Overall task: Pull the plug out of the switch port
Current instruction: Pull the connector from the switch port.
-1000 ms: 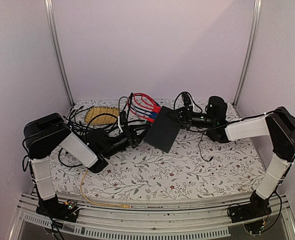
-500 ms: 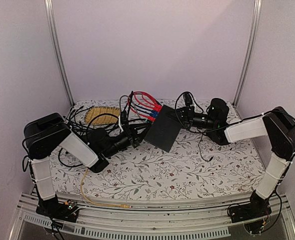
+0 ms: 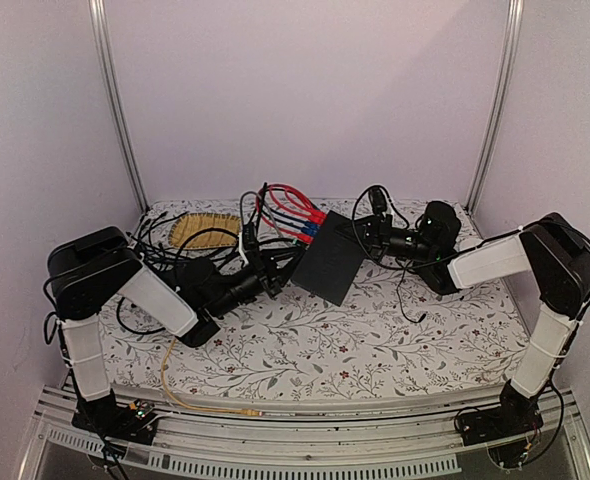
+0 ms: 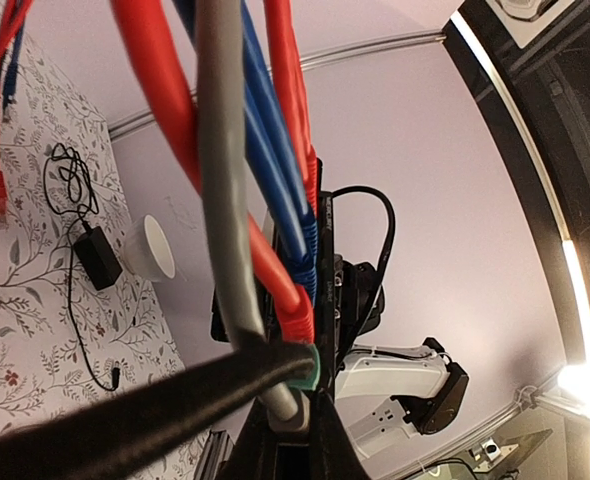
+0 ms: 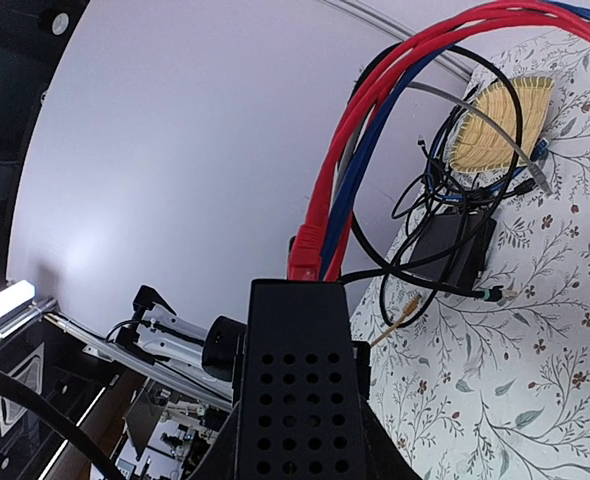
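You have the black box [image 3: 327,262] raised off the flowered table [image 3: 305,350] at the middle back, tilted with one corner low.

Right gripper [image 3: 361,233]: clamped on the right-hand end of the box. Your right wrist view shows the perforated casing between the two fingers, running straight away from the camera.

Row of ports [image 3: 311,232]: on the thin far-left edge of the box, facing away from the right gripper. The red cables [image 3: 293,203] and blue cables [image 3: 287,222] enter that edge and arch up and back. A red plug [image 5: 303,262] sits in the edge directly above the casing.

Left gripper [image 3: 278,263]: clenched, just beside the port edge of the box. Your left wrist view shows a grey cable [image 4: 220,200] running down in front of the red and blue ones and ending between the fingers; the grasp is on that cable at its plug end. You cannot tell whether that plug is seated in its port or free of it.

Also present: a woven mat [image 3: 203,230] at the back left among black wires, and a yellow cable [image 3: 175,385] trailing over the near edge.
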You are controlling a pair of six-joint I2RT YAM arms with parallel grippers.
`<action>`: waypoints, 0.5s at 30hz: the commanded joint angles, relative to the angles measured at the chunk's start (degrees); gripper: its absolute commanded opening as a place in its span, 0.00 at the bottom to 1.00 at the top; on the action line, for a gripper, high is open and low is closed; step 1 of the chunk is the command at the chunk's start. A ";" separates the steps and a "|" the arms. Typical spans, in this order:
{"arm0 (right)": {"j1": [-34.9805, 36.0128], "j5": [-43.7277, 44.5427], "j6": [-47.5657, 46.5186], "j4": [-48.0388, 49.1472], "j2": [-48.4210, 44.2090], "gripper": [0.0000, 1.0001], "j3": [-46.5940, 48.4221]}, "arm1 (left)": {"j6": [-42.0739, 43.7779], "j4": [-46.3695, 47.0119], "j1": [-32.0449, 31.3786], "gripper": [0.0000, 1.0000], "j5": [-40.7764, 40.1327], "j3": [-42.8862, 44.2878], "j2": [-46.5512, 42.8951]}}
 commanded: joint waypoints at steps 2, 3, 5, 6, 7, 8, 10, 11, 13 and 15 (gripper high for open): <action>0.11 -1.31 1.72 14.07 -1.24 0.01 1.24 | -0.19 16.54 -0.96 0.00 -2.63 -1.31 -1.26; 0.05 -1.32 1.73 14.20 -1.12 0.01 1.33 | -0.19 16.54 -0.96 0.00 -3.12 -1.54 -1.35; 0.00 -1.35 1.93 14.50 -0.94 0.02 1.39 | -0.48 16.54 -1.11 0.00 -4.19 -1.98 -1.45; -0.04 -1.43 2.06 14.60 -0.89 0.02 1.38 | -0.53 16.53 -1.24 0.00 -4.69 -2.07 -1.61; -0.03 -1.43 2.08 14.78 -0.79 0.01 1.38 | -0.47 16.54 -1.35 0.00 -5.08 -2.13 -1.70; -0.04 -1.45 2.13 14.85 -0.77 0.01 1.41 | -0.48 16.54 -1.41 0.00 -5.46 -2.23 -1.85; -0.02 -1.61 2.24 15.13 -0.82 0.01 1.24 | -0.45 16.54 -1.40 0.00 -6.12 -2.48 -2.05; -0.12 -1.60 2.26 15.23 -0.88 0.01 1.13 | -0.57 16.54 -1.52 0.00 -6.72 -2.80 -2.26; -0.11 -1.56 2.35 15.33 -1.05 0.01 0.97 | -0.65 16.54 -1.53 0.00 -7.94 -3.50 -2.62; -0.13 -1.56 2.35 15.31 -1.18 0.01 0.93 | -0.91 16.54 -1.53 0.00 -9.18 -4.13 -2.81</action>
